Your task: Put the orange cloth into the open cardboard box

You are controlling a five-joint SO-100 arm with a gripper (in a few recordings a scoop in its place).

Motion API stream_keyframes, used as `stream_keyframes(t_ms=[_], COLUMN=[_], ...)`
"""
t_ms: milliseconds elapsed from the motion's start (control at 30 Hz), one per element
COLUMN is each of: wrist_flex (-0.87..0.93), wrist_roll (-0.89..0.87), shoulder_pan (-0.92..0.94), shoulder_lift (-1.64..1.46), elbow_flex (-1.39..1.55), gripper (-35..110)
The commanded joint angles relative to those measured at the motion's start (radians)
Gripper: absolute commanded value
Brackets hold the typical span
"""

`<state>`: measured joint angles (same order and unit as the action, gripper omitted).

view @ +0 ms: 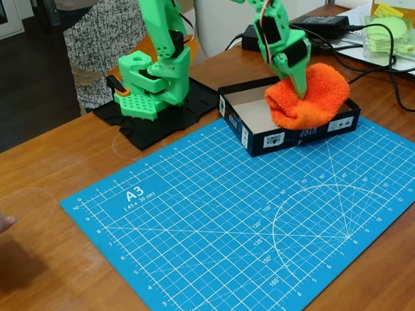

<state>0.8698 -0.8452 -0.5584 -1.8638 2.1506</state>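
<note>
**Claw pressed into the cloth at the box**

While the green claw [301, 82] points down into the orange cloth [310, 98], its fingertips are sunk in the pile, so I cannot tell whether it is clenched or released. The cloth bulges directly under the claw, inside the open cardboard box [253, 138]. The blue cutting mat [225, 225] lies on the worktop [49, 155] below and in front of the claw.

Bright orange cloth [308, 96], navy box [299, 135] with white logos, blue gridded mat [212, 218].

The claw [301, 82] tips sink into the orange cloth [310, 98], so whether they are clenched or released can't be told.
</note>
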Motion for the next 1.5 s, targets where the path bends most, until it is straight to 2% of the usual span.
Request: stream_keyframes(t_ms=[0, 233, 467, 733, 933, 1000, 1067, 1167, 1267, 1400, 1467], wrist_flex=[-0.003, -0.043, -0.061, -0.017, 0.114, 0.141, 0.212, 0.307, 0.341, 0.262, 0.264], wrist_roll=[-0.015, -0.005, 0.06, 0.166, 0.259, 0.333, 0.377, 0.423, 0.472, 0.482, 0.463], shoulder_pan=[-0.061, -0.066, -0.046, -0.061, -0.063, -0.069, -0.071, -0.02, 0.127, 0.373, 0.394], shoulder_lift=[0.011, -0.232, -0.156, -0.118, -0.21, -0.272, -0.314, -0.387, -0.509, -0.719, -0.738], elbow_flex=[-0.034, 0.107, 0.106, 0.067, -0.032, -0.066, -0.138, -0.239, -0.227, -0.029, 0.002], gripper=[0, 0, 3, 32, 40, 50, 53, 52, 46, 3, 0])
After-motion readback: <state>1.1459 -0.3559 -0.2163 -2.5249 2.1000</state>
